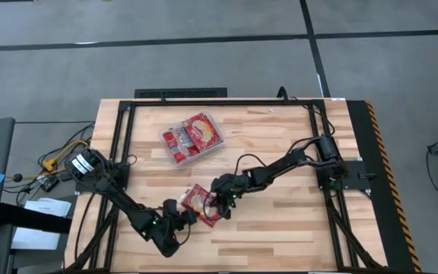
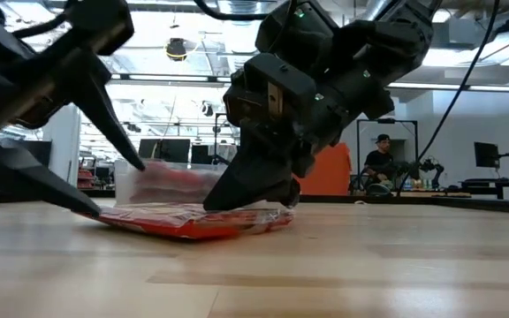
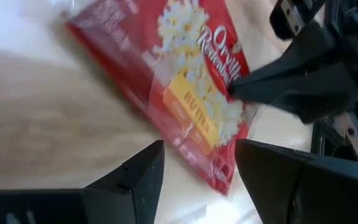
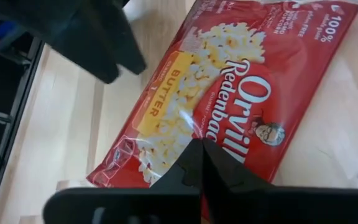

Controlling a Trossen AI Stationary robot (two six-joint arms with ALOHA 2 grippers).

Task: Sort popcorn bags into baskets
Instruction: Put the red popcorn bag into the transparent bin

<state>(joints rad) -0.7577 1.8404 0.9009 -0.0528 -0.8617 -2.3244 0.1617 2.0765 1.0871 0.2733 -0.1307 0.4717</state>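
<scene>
One red popcorn bag lies flat on the wooden table, popcorn picture up. My right gripper is shut, with its tips down on the bag's face. My left gripper is open and low at the bag's near-left end, one finger on each side of a corner. Farther back, the transparent tray rests on the table, with more red bags lying in it. My right gripper rests its shut fingertips on the bag's printed face near the butter label, slanting down from the table's right. The bag lies on the table under them. My left gripper: I cannot tell whether its lower finger touches the bag's edge.
A black frame runs along the table's left, far and right edges. Bare wood lies to the right of the bag and along the near edge. Cables and boxes sit off the table's left side. A person sits in the room behind.
</scene>
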